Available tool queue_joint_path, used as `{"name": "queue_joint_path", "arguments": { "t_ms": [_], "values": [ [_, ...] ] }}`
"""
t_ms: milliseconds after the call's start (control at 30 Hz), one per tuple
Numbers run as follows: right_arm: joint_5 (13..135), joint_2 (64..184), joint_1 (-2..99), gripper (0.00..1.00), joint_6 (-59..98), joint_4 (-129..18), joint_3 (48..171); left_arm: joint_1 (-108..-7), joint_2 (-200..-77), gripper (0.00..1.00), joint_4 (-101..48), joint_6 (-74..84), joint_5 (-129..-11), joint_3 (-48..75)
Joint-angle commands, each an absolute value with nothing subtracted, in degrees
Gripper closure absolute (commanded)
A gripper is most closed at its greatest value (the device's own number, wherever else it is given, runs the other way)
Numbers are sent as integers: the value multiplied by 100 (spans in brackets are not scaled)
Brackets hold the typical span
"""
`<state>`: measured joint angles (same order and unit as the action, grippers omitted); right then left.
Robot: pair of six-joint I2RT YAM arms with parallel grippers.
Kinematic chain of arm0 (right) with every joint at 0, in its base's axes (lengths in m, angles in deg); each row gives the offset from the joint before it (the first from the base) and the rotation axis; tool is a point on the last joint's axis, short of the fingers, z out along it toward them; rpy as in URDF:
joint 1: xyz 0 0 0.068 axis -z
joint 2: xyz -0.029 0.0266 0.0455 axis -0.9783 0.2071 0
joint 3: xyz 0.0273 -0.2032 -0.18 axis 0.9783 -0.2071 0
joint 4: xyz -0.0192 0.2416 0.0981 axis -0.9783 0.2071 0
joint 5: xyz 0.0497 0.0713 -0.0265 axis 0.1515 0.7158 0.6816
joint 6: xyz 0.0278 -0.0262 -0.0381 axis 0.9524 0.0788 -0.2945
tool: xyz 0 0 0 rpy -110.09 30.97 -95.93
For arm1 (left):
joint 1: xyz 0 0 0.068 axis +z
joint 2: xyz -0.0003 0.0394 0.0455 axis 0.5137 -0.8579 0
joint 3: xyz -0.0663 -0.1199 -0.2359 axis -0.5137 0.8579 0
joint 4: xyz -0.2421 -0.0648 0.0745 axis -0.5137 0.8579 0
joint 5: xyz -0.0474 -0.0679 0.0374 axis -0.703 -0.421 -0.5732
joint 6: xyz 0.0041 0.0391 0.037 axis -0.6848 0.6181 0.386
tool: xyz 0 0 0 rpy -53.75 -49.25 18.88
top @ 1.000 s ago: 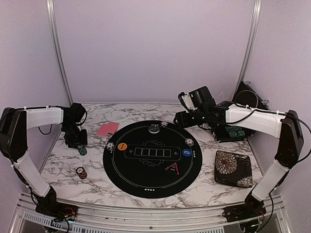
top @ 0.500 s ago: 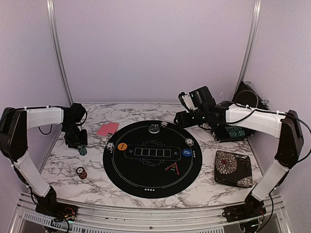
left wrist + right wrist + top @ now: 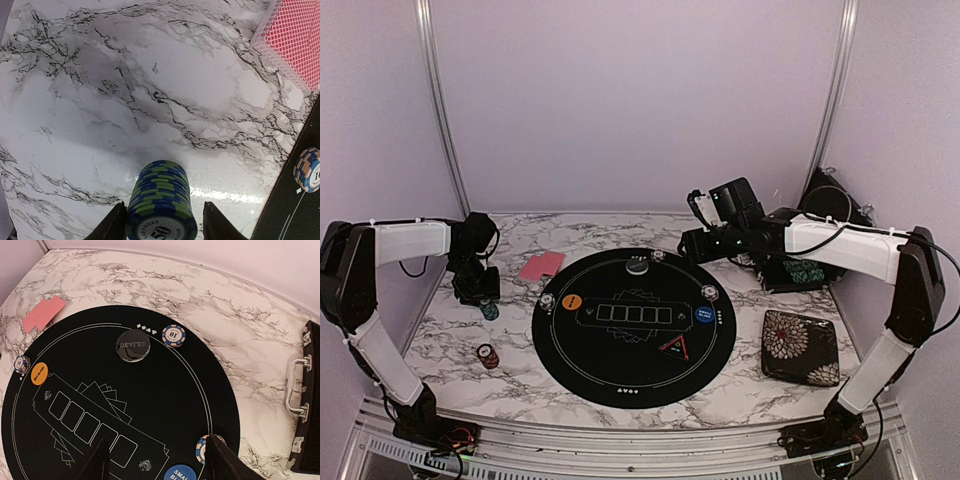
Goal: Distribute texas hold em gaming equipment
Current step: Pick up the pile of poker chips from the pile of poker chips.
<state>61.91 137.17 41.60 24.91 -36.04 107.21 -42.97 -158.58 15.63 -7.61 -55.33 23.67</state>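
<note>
Nothing moved since the earlier frame. Left gripper (image 3: 164,222) clamped the green-blue chip stack (image 3: 160,190), upright, axis vertical, on the table (image 3: 100,100) at the mat's (image 3: 635,385) 9 o'clock. Right gripper (image 3: 159,449) gaped empty over its 1 o'clock edge. Card deck (image 3: 542,265) lay at 10 o'clock, long axis 2-to-8.

The left arm (image 3: 408,241) and right arm (image 3: 850,246) look like twins: smooth white tube sections between chunky black joint housings. A thin black cable (image 3: 417,268) loops loose under the left one's white section, and a second cable (image 3: 817,229) arcs over the right one, both pinned by small white ties. Each black base (image 3: 428,428) sits on a ribbed metal rail with a bit of red wiring beside it. The wrist ends are black and boxy. The jaws are plain black prongs, narrowing toward the tip.
</note>
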Motion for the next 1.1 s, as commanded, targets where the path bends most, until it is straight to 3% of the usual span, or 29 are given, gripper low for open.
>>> {"name": "queue_joint_path", "arguments": {
  "t_ms": [0, 1067],
  "values": [
    [6214, 13726, 4194, 37, 2525, -3691, 10775, -4269, -15818, 47, 1607, -727, -5417, 2339],
    [6240, 13765, 4197, 37, 2515, -3689, 10809, -4243, -15920, 51, 1537, -718, -5447, 2488]
  ]
}}
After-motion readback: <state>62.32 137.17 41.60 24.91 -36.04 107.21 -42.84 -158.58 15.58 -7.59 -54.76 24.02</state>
